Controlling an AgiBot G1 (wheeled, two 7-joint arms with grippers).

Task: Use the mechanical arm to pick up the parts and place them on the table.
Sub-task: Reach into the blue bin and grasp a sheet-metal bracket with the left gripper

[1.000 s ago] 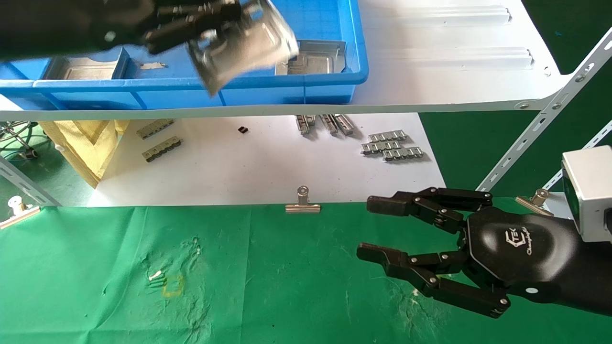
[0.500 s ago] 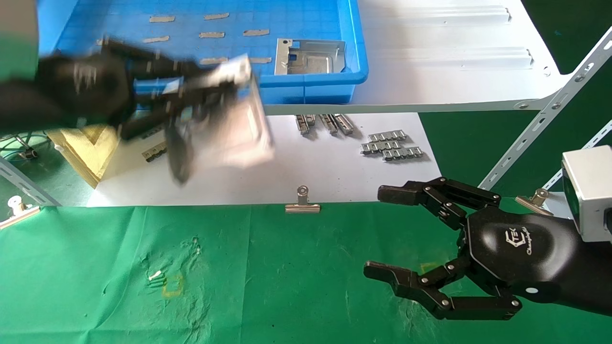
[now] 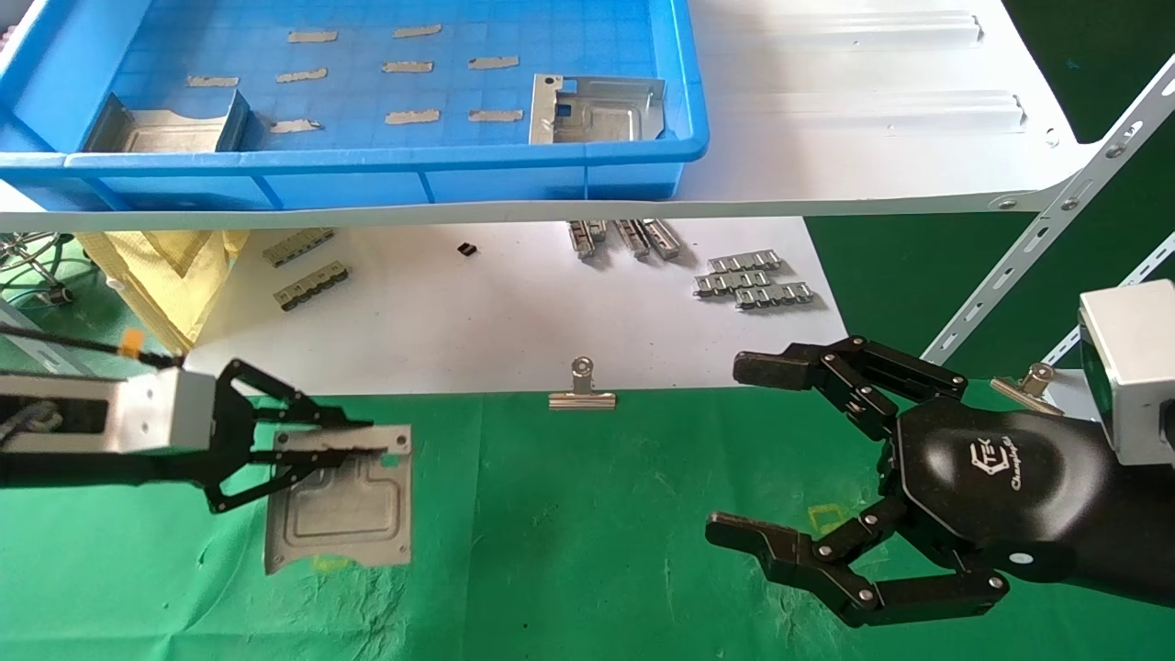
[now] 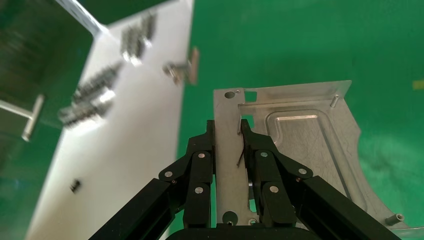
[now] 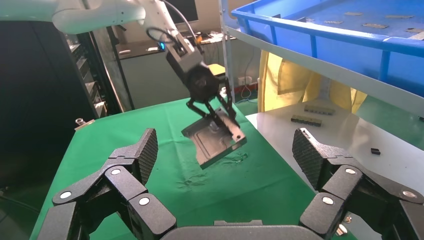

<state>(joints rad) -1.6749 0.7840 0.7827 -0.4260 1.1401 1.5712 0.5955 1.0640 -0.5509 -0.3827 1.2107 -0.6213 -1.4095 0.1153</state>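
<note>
A robot's left gripper [image 3: 372, 439] reaches in from the left side of the head view, low over a table [image 3: 569, 542] covered in wrinkled bright green cloth. Its thin black fingers [image 4: 200, 165] are pinched together on one edge flange of a silver sheet-metal part [image 3: 340, 509]. The part is roughly square, with a stepped embossed panel and one curved cut-out edge. In the right wrist view the same part [image 5: 215, 141] hangs tilted from the fingers, just above the cloth. Whether its lowest edge touches the cloth is hard to tell from these views.

The right gripper [image 3: 799, 468], a glossy black hand with jointed fingers and a white logo on its back, hovers over the right side of the table. Its fingers [image 5: 131, 165] are spread wide apart and hold nothing. A silver box-shaped wrist [image 3: 1129, 367] sits behind it.

Above and behind the table, a white shelf board [image 3: 872, 101] carries a blue plastic tray [image 3: 367, 165]. Two more silver parts lie inside the tray, one near its right wall [image 3: 595, 110] and one in the left corner [image 3: 165, 130].

Under the shelf lies a white surface [image 3: 477, 312] with small grey ridged connector strips [image 3: 753, 280] scattered on it. A silver binder clip [image 3: 581, 390] grips the far edge of the green cloth near the middle.
</note>
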